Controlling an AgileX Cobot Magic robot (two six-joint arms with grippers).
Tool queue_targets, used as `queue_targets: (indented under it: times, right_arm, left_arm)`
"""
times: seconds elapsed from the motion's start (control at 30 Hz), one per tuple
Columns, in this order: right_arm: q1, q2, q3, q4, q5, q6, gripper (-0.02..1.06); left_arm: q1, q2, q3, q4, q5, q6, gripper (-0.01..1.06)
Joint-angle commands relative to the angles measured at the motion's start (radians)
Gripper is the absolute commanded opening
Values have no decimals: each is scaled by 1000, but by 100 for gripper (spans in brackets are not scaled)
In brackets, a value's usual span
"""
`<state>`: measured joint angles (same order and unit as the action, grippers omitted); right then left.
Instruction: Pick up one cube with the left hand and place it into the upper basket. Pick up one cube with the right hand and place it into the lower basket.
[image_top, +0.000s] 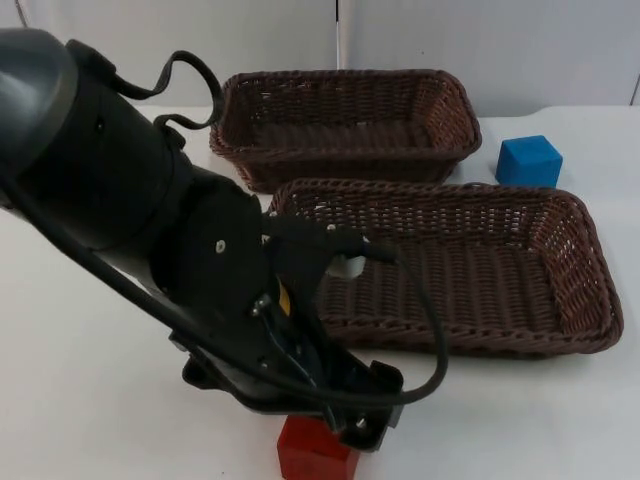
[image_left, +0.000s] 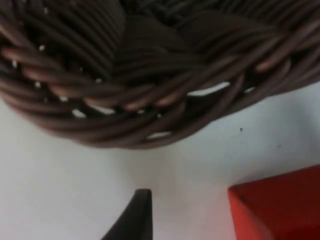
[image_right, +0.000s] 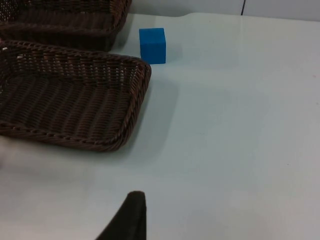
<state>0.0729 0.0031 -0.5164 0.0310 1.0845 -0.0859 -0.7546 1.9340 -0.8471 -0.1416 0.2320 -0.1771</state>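
Reaching low at the near edge, your left pincer hovers over the red cube; it's open. Next: close, lift toward the far basket.

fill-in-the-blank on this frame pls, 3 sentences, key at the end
1. The left claw is down at the ____ cube.
2. The blue cube sits on the ____, not inside a basket.
3. Both baskets, upper basket and lower basket, hold ____ cubes.

Missing words: red; table; no
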Motion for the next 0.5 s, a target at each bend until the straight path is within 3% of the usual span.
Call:
queue_targets:
  times: [0.0, 0.47]
  right_arm:
    - [-9, -3, 0, -1, -5, -4, 105]
    - [-9, -3, 0, -1, -5, -4, 105]
  left_arm:
    - [-15, 3, -6, -15, -9, -11, 105]
    - [-15, 3, -6, -29, -3, 1, 105]
